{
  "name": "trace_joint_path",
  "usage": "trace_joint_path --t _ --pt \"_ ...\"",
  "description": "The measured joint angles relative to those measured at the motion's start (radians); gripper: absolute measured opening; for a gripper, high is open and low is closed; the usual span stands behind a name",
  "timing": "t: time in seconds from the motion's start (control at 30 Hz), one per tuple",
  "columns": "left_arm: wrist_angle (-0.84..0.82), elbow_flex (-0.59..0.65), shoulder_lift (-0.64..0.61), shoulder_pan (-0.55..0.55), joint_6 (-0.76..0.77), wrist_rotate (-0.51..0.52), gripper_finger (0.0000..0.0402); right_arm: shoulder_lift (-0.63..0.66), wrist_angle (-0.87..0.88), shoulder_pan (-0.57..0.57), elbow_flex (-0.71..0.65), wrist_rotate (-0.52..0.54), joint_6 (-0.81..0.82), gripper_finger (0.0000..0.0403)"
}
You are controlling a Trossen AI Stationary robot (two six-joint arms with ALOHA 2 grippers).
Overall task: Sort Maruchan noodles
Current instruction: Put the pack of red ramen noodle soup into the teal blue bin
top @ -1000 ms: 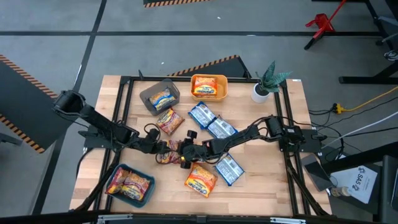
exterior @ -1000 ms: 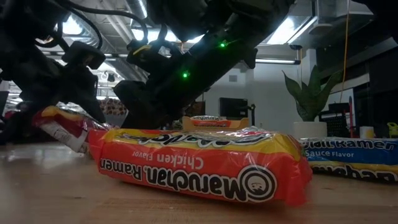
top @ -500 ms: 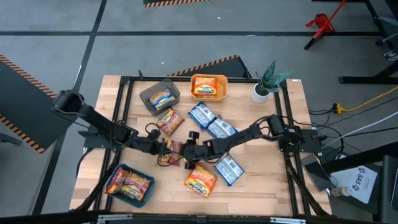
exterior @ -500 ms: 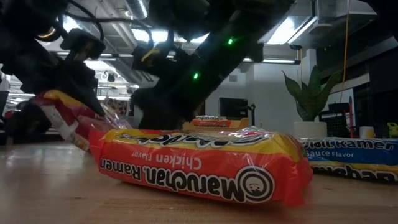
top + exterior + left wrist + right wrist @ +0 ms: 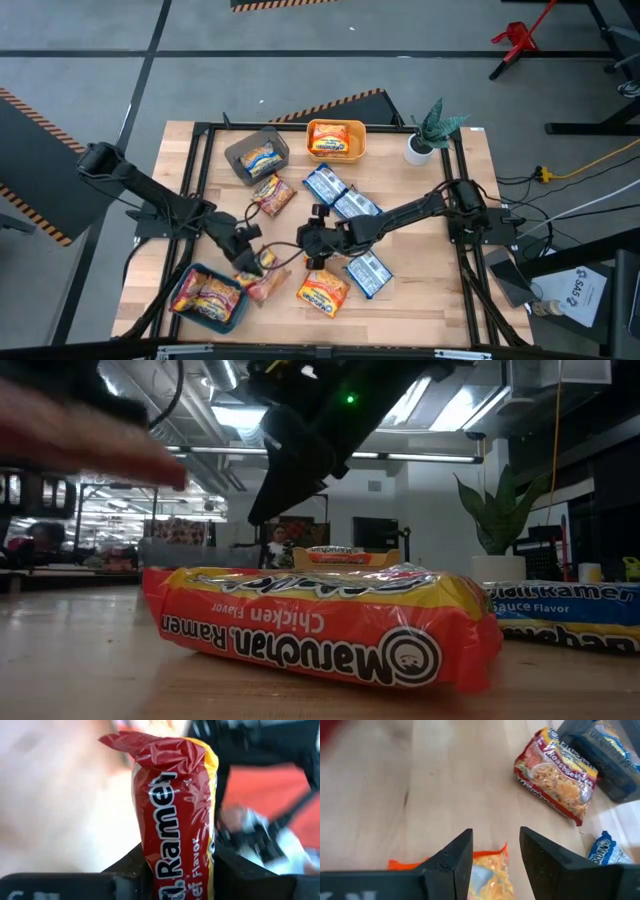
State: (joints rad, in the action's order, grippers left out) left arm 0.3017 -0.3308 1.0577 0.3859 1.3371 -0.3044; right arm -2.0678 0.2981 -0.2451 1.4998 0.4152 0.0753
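Note:
My left gripper (image 5: 250,268) is shut on a red Maruchan packet (image 5: 264,287), just right of the teal bin (image 5: 190,310), which holds more red packets. That packet shows blurred high in the low view (image 5: 80,440). My right gripper (image 5: 312,240) hangs open over the table's middle, above bare wood and the far end of an orange packet (image 5: 490,872). This orange packet (image 5: 322,290) lies flat near the front edge. Blue packets (image 5: 355,207) (image 5: 368,272) lie to the right. Another red packet (image 5: 272,195) lies by the grey bin (image 5: 240,160). My left gripper pinches the red packet between its two fingers (image 5: 131,866) at the packet's near end (image 5: 172,870). The rest of the packet reaches out past the fingertips, its crinkled far end (image 5: 150,745) free. The packet is lifted clear of the table.
A yellow-orange bin (image 5: 336,125) with an orange packet and the grey bin with one packet stand at the far side. A third blue packet (image 5: 325,183) lies in front of the right arm. A potted plant (image 5: 425,135) stands at the far right corner. Bare wood lies along the near edge.
My left gripper has carried the red packet up off the table's middle and toward the near left, close to the teal bin. My right gripper, which was at that packet, has risen and drawn slightly right. The other packets have stayed in place.

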Motion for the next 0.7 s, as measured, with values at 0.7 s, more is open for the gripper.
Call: trace_joint_path --t 0.7 --pt "-1.003 -0.434 -0.004 0.134 -0.693 -0.296 0.0123 0.001 -0.002 -0.011 0.002 -0.006 0.085 0.0149"
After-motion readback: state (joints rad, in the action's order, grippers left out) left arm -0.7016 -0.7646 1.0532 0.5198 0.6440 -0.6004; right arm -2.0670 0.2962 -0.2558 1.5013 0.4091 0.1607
